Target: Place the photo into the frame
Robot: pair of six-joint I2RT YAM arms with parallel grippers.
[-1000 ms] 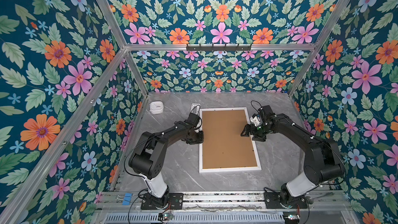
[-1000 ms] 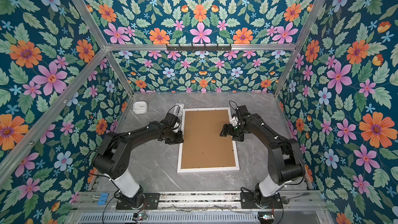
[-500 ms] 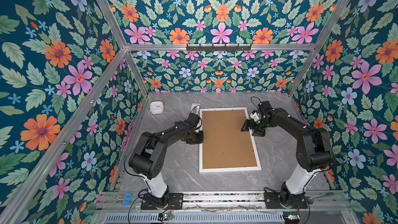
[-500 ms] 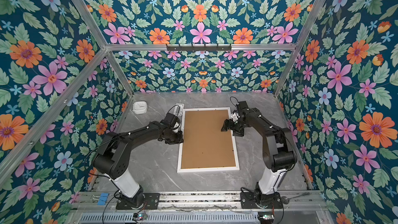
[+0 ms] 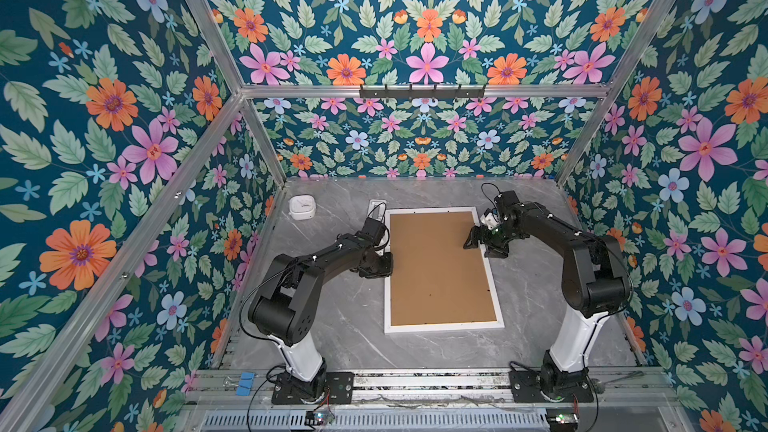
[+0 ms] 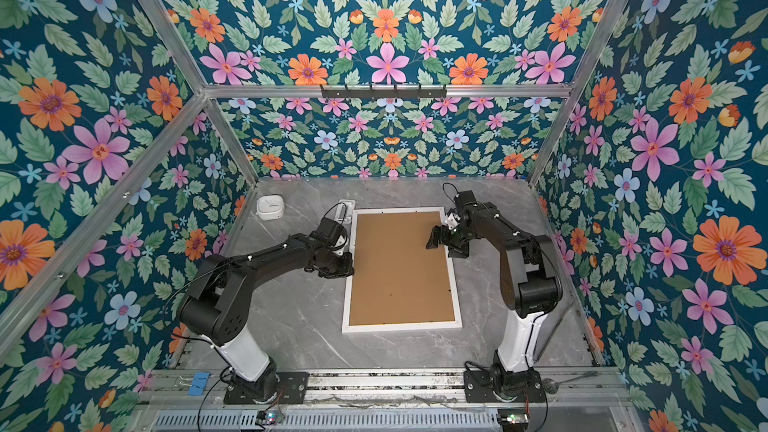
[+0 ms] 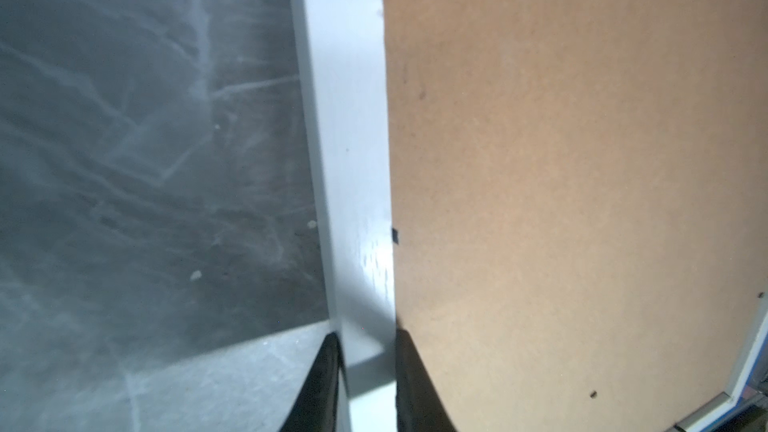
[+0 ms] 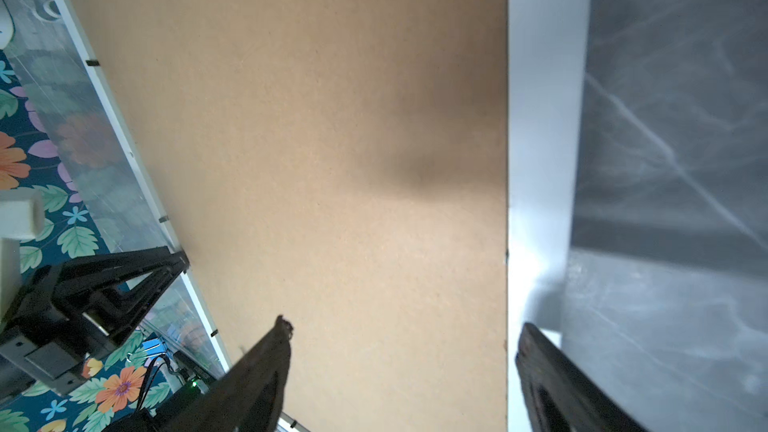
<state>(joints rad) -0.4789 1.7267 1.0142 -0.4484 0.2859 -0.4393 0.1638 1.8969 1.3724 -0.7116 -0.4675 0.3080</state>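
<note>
1. Top views are showing the frame [image 5: 442, 328] lying flat, back up, in the middle of the grey desk [image 5: 540, 305], a brown backing board [image 5: 440, 268] filling it.
2. Left hand [image 7: 365, 351] is pinching the frame's left rim, partway along.
3. Right hand [image 8: 405, 330] is hanging spread wide, straddling the right rim, one finger over the board, one outside.
4. Farthest, a small white box [image 5: 302, 206] is sitting near the desk's far left corner.

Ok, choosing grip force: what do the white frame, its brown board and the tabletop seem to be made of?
The frame: probably painted wood or plastic; smooth white, with a soft glare on the rim. The backing board: likely fibreboard; matte brown with a fine speckled grain. The table: a grey marble-look surface with white veins, perhaps laminate; slightly glossy.
</note>
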